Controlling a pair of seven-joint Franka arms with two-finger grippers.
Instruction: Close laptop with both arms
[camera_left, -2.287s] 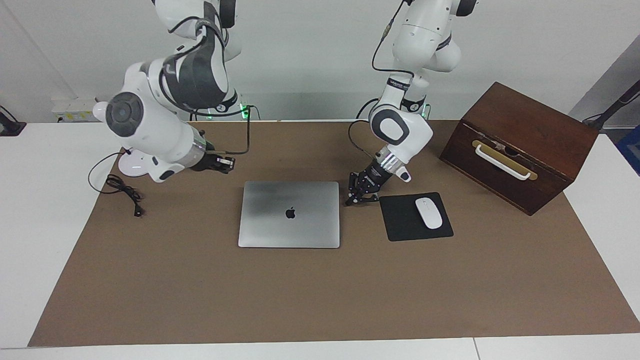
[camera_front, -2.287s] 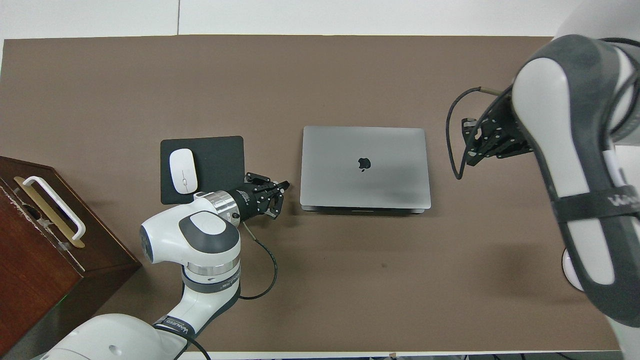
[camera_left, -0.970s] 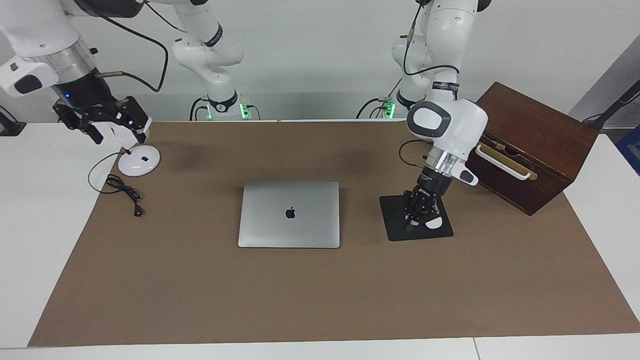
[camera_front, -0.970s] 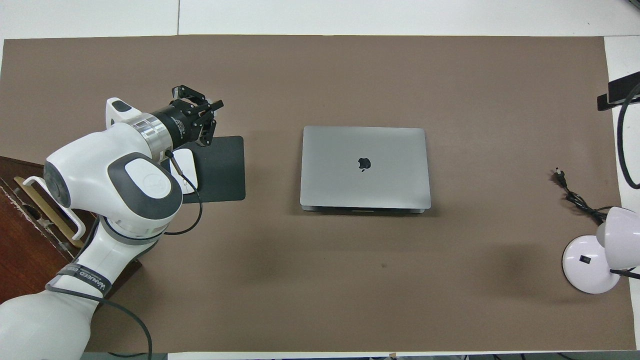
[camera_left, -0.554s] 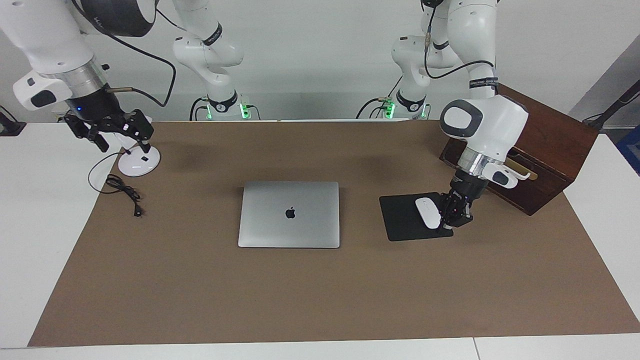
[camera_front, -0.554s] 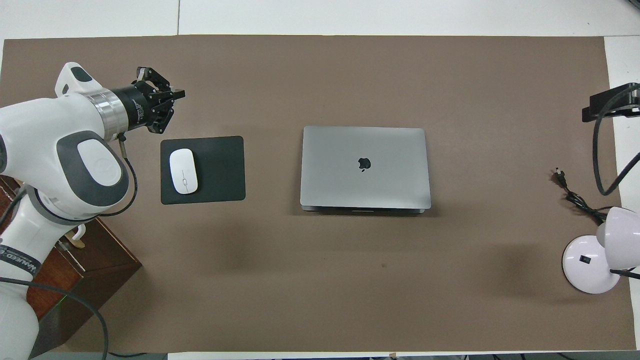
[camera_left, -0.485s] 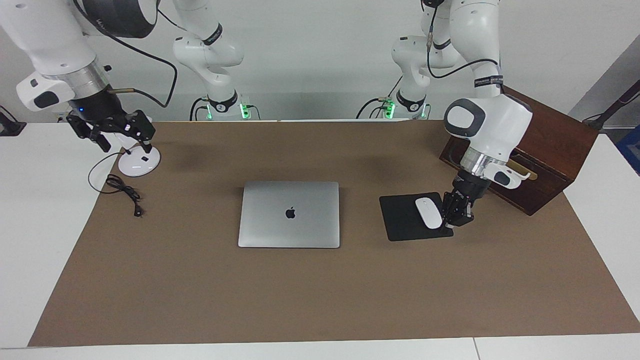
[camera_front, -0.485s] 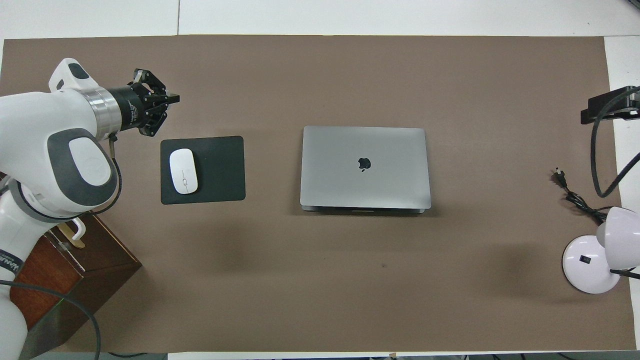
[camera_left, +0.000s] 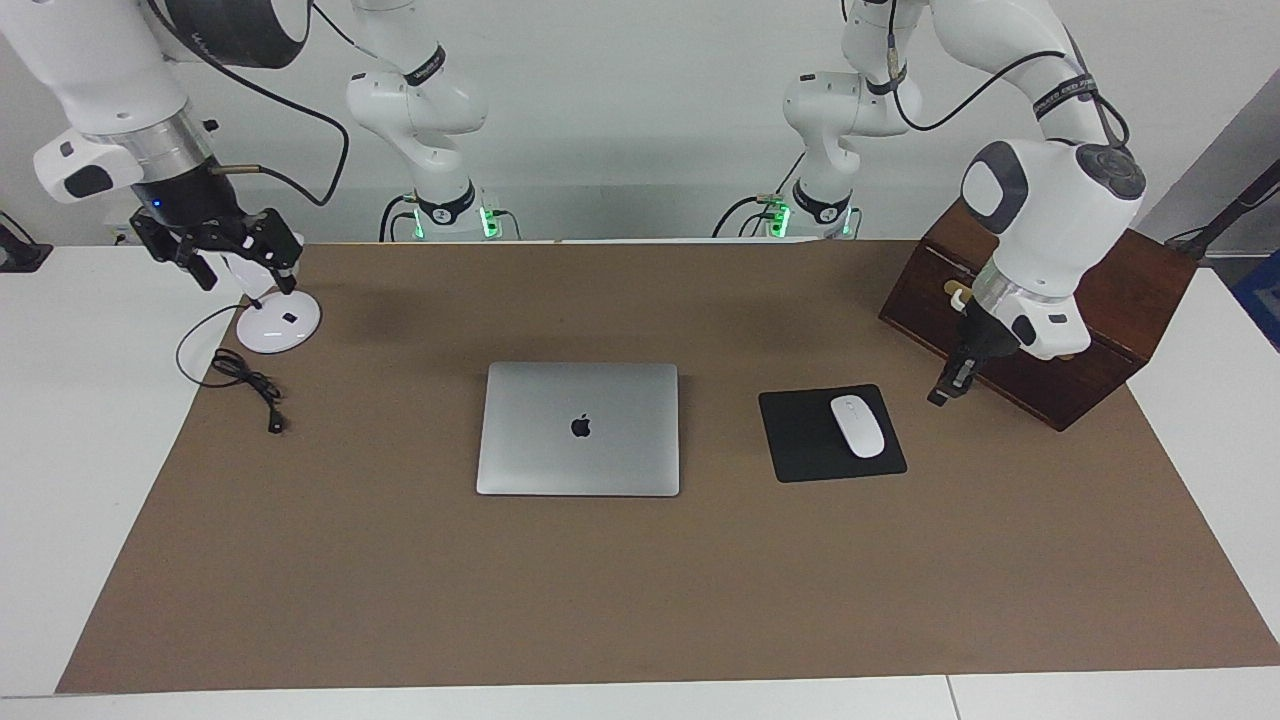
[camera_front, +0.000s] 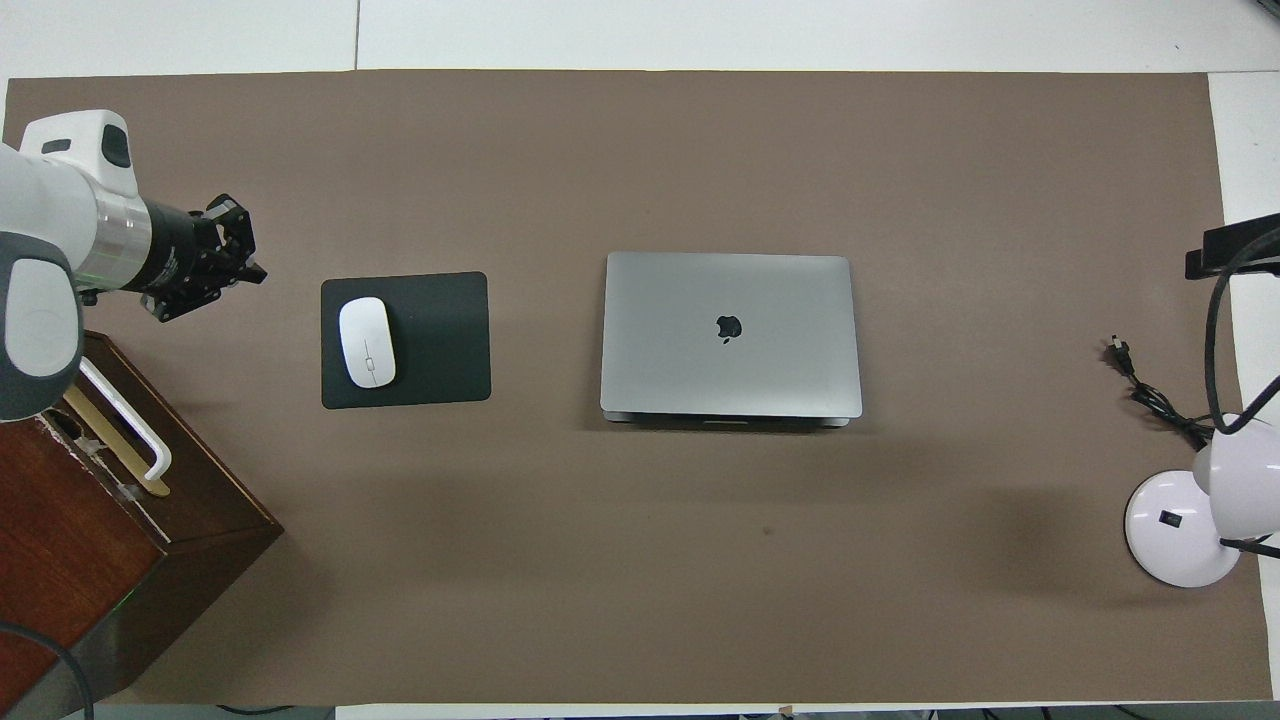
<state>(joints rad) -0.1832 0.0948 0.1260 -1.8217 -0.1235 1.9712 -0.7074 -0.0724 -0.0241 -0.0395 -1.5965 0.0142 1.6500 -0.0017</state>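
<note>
The silver-grey laptop (camera_left: 578, 445) lies shut and flat in the middle of the brown mat, lid down with the apple logo up; it also shows in the overhead view (camera_front: 730, 365). My left gripper (camera_left: 948, 385) is shut and empty, raised over the mat between the mouse pad and the wooden box, well away from the laptop; it also shows in the overhead view (camera_front: 238, 245). My right gripper (camera_left: 240, 262) is open and empty, raised over the lamp at the right arm's end of the table. Only its edge shows in the overhead view (camera_front: 1235, 255).
A black mouse pad (camera_left: 800, 440) with a white mouse (camera_left: 858, 427) lies beside the laptop, toward the left arm's end. A brown wooden box (camera_left: 1040, 385) with a white handle stands past it. A white lamp base (camera_left: 278, 325) and its black cable (camera_left: 245, 380) are at the right arm's end.
My left gripper has swung away from the laptop, across the mouse pad, to in front of the wooden box. My right gripper rose and went out over the lamp. The laptop has not moved.
</note>
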